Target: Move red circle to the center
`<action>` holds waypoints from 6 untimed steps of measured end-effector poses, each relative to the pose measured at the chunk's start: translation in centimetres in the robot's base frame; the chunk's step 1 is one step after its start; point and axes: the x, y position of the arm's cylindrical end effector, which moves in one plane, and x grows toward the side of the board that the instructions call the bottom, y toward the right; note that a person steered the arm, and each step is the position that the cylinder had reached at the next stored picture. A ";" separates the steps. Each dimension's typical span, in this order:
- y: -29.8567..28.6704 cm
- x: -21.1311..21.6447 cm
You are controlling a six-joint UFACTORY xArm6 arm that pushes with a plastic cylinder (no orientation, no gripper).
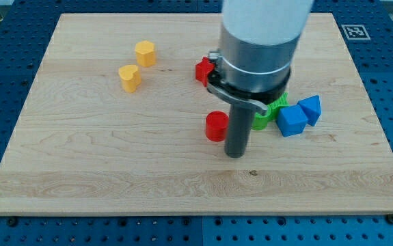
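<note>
The red circle (216, 126) is a short red cylinder standing on the wooden board (80, 157) a little right of and below the board's middle. My tip (235, 154) rests on the board just to the lower right of the red circle, very close to it; I cannot tell whether they touch. The rod rises from there into the grey arm body at the view's top.
A red star-like block (202, 70) sits above, partly hidden by the arm. Two yellow blocks (145, 52) (129, 77) lie at the upper left. Green blocks (273, 109) and two blue blocks (291, 121) (311, 108) cluster to the right of the rod.
</note>
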 end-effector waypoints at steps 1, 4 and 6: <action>-0.2 -0.3; 1.0 -1.6; -3.3 -3.4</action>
